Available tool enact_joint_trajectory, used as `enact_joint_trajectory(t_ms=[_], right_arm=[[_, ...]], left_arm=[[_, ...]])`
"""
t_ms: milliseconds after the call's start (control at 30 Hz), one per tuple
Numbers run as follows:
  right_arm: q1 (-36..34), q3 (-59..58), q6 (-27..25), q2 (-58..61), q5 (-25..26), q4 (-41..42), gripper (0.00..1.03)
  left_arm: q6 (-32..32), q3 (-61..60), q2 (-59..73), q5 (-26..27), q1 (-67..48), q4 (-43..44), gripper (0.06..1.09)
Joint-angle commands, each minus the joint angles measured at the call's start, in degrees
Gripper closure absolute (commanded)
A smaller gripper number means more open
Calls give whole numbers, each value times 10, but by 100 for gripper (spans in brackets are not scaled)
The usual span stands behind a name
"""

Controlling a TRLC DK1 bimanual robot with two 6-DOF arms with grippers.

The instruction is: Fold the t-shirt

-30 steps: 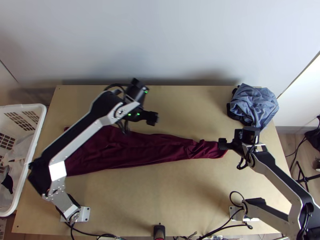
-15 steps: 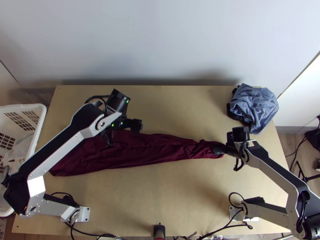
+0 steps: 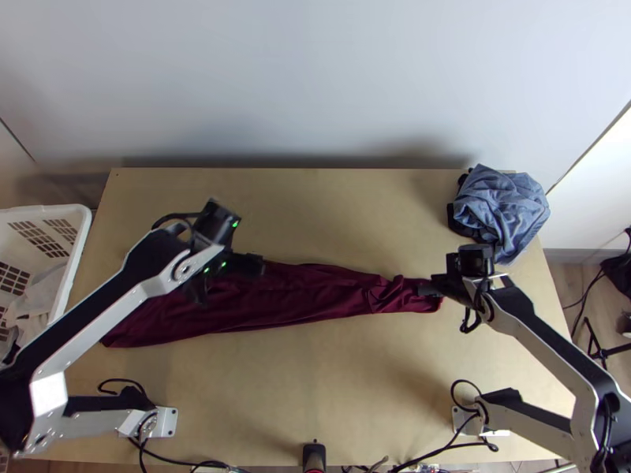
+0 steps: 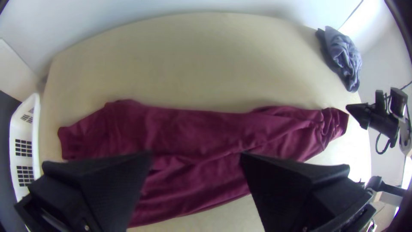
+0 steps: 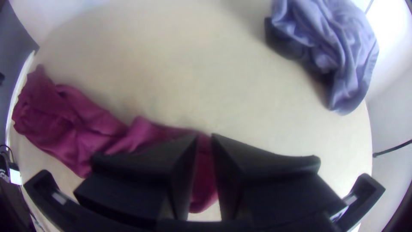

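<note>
The maroon t-shirt (image 3: 315, 296) is lying across the surface (image 3: 315, 386) in a long, gathered strip, spreading wider at its left end and tapering to a crumpled, narrow right end. Loose creases are running along its length, and from where I'm standing I'm not making out sleeves or a collar. Over the shirt's wider part, the left tool (image 3: 225, 280) is hovering with its two black fingers standing well apart, and the cloth is showing between them in the left wrist view. At the shirt's narrow end, the right tool (image 3: 427, 288) is hanging right over the bunched cloth; whether it is clamping any of that cloth, I cannot tell. Beyond the shirt's narrow end, toward the wall (image 3: 315, 79), a blue-grey cloth (image 3: 505, 205) is sitting in a rumpled heap, with something dark (image 3: 460, 222) peeking out from under it. Off past the shirt's wide end, a white basket (image 3: 77, 217) is standing beside the surface, holding some pale cloth (image 3: 38, 298).
</note>
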Motion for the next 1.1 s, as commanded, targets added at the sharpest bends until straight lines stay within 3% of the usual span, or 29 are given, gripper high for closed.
enact_joint_trajectory(t_ms=[0, 233, 367, 867, 900, 1000, 1033, 1067], right_arm=[[12, 20, -1, -34, 5, 11, 88], [50, 33, 18, -22, 5, 15, 88], [68, 38, 29, -14, 6, 25, 88], [74, 27, 45, -40, 16, 16, 87], [74, 21, 45, -42, 16, 15, 81], [53, 9, 56, -41, 16, -12, 22], [52, 11, 56, -37, 16, -29, 15], [53, 10, 56, -37, 16, -42, 15]], left_arm=[[31, -112, -106, -8, 60, 9, 10], [179, -204, -209, 34, 253, 10, 10], [225, -258, -220, 50, 339, 43, 10], [215, -284, -202, 80, 328, 75, 10], [217, -285, -201, 80, 328, 72, 10], [219, -292, -211, 80, 327, 70, 10], [217, -295, -216, 80, 327, 71, 10], [214, -298, -220, 82, 327, 72, 10]])
